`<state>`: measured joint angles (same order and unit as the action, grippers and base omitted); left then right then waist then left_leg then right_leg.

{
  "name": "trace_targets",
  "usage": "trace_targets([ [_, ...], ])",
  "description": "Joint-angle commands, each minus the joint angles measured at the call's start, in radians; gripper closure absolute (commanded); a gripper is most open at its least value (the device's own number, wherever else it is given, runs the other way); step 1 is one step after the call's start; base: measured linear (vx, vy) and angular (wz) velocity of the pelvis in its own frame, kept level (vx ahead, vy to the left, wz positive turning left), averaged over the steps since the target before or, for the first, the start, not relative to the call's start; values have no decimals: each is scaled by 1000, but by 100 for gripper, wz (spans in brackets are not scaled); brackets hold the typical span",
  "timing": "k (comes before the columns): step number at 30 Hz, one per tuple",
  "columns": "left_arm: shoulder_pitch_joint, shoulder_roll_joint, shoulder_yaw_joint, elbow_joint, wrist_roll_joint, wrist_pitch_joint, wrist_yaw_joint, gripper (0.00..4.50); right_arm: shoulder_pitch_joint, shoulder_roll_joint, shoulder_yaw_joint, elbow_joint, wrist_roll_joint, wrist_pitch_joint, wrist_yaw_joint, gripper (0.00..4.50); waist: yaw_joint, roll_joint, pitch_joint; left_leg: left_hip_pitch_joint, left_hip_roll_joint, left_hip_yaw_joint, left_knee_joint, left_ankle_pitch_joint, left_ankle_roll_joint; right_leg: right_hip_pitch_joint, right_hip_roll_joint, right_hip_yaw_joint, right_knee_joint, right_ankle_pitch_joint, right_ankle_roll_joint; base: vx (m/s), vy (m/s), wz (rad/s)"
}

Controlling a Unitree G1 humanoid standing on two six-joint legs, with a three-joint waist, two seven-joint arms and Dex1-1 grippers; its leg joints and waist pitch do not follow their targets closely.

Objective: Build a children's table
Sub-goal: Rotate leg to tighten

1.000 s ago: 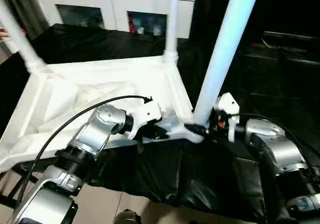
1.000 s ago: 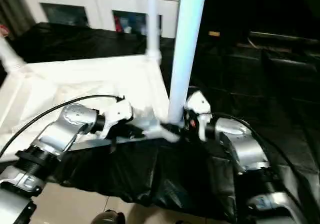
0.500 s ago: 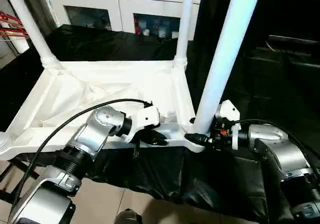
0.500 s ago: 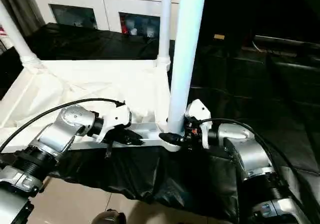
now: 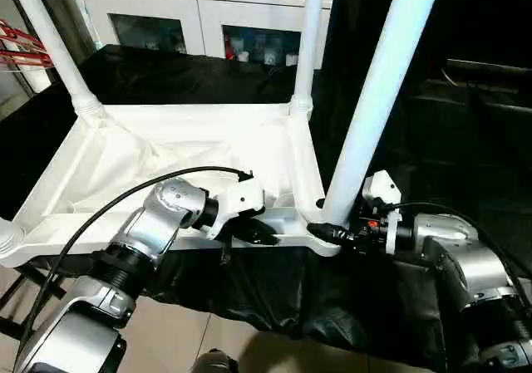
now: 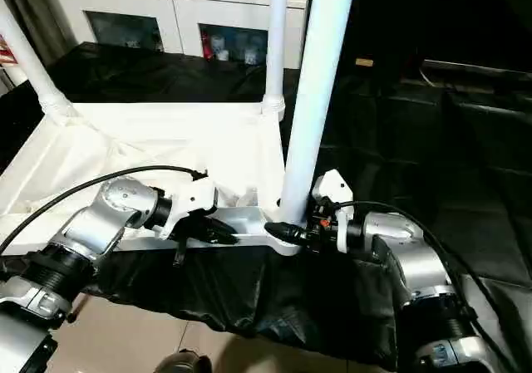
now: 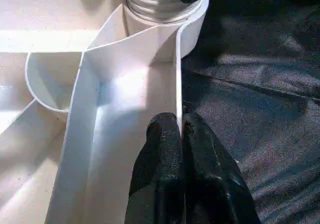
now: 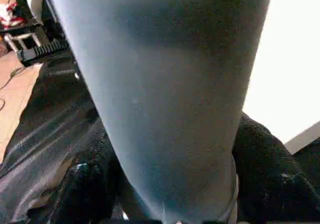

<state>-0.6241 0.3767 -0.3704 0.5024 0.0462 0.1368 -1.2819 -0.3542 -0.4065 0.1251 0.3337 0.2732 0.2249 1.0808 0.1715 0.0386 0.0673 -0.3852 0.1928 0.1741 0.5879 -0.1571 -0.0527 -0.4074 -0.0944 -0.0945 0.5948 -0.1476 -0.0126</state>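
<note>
left tool (image 7: 180, 134): pinching near rim of upturned white plastic ribbed tabletop (image 5: 191, 153) | right tool (image 8: 165, 204): clasping base of near white tapered tube leg (image 5: 374, 99) standing in corner socket

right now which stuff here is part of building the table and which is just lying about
Part of the job:
- table top, upside down
- near leg, held at its base by the right gripper
- two far legs standing in their sockets
- left gripper pinching the top's edge wall

Just around:
- white cabinet
- black cloth
</note>
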Motion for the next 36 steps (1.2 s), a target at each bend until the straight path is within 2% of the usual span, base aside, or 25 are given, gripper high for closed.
trace_targets([
  [1, -51, -11, 36, -20, -36, -34, 5, 450, 18, 25, 14, 45, -15, 3, -42, 187, 1, 10, -80, 21, 40, -19, -75, -373, -5, 49, -66, 44, -75, -342, -200, 0, 0, 0],
  [3, -55, -18, 41, -10, -34, -33, 22, 450, 13, 40, 3, 62, -25, -9, -82, 187, -1, 11, -80, 23, 41, -20, -76, -381, -10, 48, -68, 44, -76, -358, -194, 0, 0, 0],
  [6, -82, -55, 59, 39, -16, -13, 118, 450, -24, 106, -34, 161, -83, -52, -290, 187, -14, 11, -76, 26, 36, -23, -78, -420, -35, 42, -71, 41, -83, -427, -181, 0, 0, 0],
  [7, -106, -83, 67, 81, 8, -6, 201, 450, -48, 149, -55, 221, -110, -72, -415, 188, -22, 3, -75, 30, 35, -25, -78, -431, -44, 41, -71, 37, -89, -468, -165, 0, 0, 0],
  [8, -109, -87, 68, 87, 10, -5, 211, 450, -51, 155, -58, 228, -112, -74, -429, 188, -27, 7, -72, 34, 32, -26, -77, -439, -46, 37, -72, 37, -94, -501, -155, 0, 0, 0],
  [10, -129, -117, 75, 119, 21, 6, 277, 450, -77, 197, -82, 276, -116, -80, -529, 188, -32, 7, -71, 35, 32, -27, -76, -446, -43, 35, -72, 35, -100, -529, -138, 0, 0, 0],
  [11, -149, -153, 83, 145, 30, 18, 346, 450, -110, 246, -112, 332, -116, -88, -646, 188, -34, 7, -73, 35, 33, -28, -77, -448, -43, 36, -72, 34, -100, -529, -136, 0, 0, 0],
  [12, -156, -169, 86, 153, 32, 23, 373, 450, -128, 268, -126, 359, -111, -87, -697, 188, -37, 8, -73, 32, 32, -30, -78, -452, -45, 36, -71, 33, -101, -525, -132, 0, 0, 0],
  [15, -174, -220, 92, 177, 36, 35, 453, 450, -186, 328, -173, 444, -93, -88, -846, 188, -39, 7, -74, 34, 30, -27, -76, -449, -42, 34, -72, 34, -102, -511, -134, 0, 0, 0],
  [17, -175, -244, 82, 184, 45, 29, 477, 450, -221, 352, -188, 498, -94, -126, -908, 188, -41, 9, -76, 34, 31, -27, -76, -448, -41, 32, -72, 35, -101, -496, -138, 0, 0, 0],
  [18, -175, -252, 77, 189, 49, 23, 482, 450, -233, 360, -189, 518, -100, -149, -921, 188, -39, 9, -77, 33, 31, -25, -77, -442, -37, 34, -71, 36, -101, -479, -137, 0, 0, 0],
  [19, -175, -257, 75, 192, 51, 18, 483, 450, -239, 363, -189, 527, -104, -163, -925, 188, -40, 4, -78, 30, 31, -24, -77, -434, -34, 34, -72, 38, -99, -465, -141, 0, 0, 0],
  [21, -171, -262, 66, 197, 57, 11, 478, 450, -249, 371, -198, 549, -110, -186, -940, 188, -39, 7, -80, 25, 32, -24, -79, -412, -31, 39, -70, 39, -92, -419, -152, 0, 0, 0],
  [22, -170, -263, 60, 200, 61, 3, 480, 450, -256, 374, -204, 563, -113, -199, -950, 153, -38, 5, -82, 24, 33, -22, -79, -395, -27, 41, -68, 41, -87, -383, -159, 0, 0, 0],
  [27, -152, -254, 48, 189, 55, -34, 439, 450, -272, 372, -220, 579, -103, -224, -925, 112, -37, 6, -85, 22, 34, -17, -77, -349, -13, 46, -67, 46, -75, -291, -196, 0, 0, 0],
  [30, -138, -237, 38, 177, 46, -64, 396, 450, -270, 343, -199, 563, -111, -263, -871, 102, -30, 6, -88, 27, 35, -11, -73, -327, -6, 42, -65, 48, -70, -245, -212, 0, 0, 0],
  [32, -126, -222, 32, 164, 37, -76, 358, 450, -253, 314, -180, 521, -118, -275, -796, 102, -31, 5, -88, 18, 35, -13, -74, -304, 3, 51, -64, 46, -65, -225, -209, 0, 0, 0],
  [36, -100, -184, 21, 125, 12, -97, 263, 450, -195, 238, -117, 412, -138, -282, -617, 102, -28, 2, -88, 16, 38, -11, -71, -287, 21, 52, -63, 47, -60, -193, -218, 0, 0, 0],
])
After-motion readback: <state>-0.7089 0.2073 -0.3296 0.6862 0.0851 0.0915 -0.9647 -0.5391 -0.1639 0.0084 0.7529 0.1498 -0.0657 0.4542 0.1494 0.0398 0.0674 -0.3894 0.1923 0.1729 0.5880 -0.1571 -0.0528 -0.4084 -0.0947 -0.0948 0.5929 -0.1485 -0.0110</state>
